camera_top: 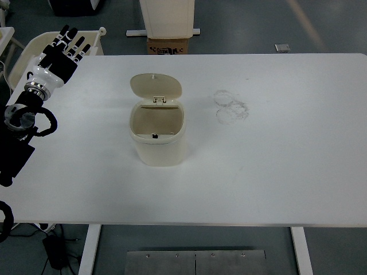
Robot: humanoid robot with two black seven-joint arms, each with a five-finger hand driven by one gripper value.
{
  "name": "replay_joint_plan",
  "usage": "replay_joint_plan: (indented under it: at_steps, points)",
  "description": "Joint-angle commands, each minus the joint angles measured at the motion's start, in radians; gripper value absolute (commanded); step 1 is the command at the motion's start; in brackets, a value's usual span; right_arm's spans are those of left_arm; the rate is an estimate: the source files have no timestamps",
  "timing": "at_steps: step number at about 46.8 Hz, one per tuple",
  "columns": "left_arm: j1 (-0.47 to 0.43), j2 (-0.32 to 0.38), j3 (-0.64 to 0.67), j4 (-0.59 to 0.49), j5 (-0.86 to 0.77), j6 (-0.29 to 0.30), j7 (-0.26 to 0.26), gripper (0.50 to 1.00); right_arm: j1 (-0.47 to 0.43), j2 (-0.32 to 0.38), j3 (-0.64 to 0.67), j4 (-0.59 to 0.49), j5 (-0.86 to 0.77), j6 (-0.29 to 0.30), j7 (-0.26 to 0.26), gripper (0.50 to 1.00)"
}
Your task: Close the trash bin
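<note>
One bin (158, 134), lid (155, 86) raised.
My left hand (63, 54) hovers over the worktop's (275, 166) far-left corner, fingers (71, 35) spread, empty.

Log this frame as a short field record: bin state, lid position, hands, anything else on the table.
bin: cream trash bin, upright, left of table centre
bin state: open, inside looks empty
lid: lid hinged up at the far rim
left hand: left hand over the table's far left corner, fingers spread, holding nothing, apart from the bin
right hand: not in view
table: white table, faint ring marks right of the bin
</note>
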Motion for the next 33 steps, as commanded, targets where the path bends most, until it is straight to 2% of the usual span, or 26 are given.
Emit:
replay_joint_plan:
  at_steps: [1, 23, 29, 33]
  points:
    - [0.003, 0.0, 0.0, 0.0, 0.0, -0.001, 0.0, 1.0, 0.0, 0.0, 0.0, 0.0, -0.001, 0.0, 0.0, 0.993]
    - [-0.006, 0.014, 0.005, -0.029, 0.002, 0.001, 0.008, 1.0, 0.0, 0.0, 0.0, 0.0, 0.001, 0.0, 0.0, 0.993]
    - [-0.01, 0.071, 0.01, -0.087, -0.002, 0.002, 0.008, 1.0, 0.0, 0.0, 0.0, 0.0, -0.001, 0.0, 0.0, 0.993]
    - [-0.006, 0.083, 0.016, -0.127, -0.002, 0.004, 0.008, 1.0, 0.0, 0.0, 0.0, 0.0, -0.001, 0.0, 0.0, 0.993]
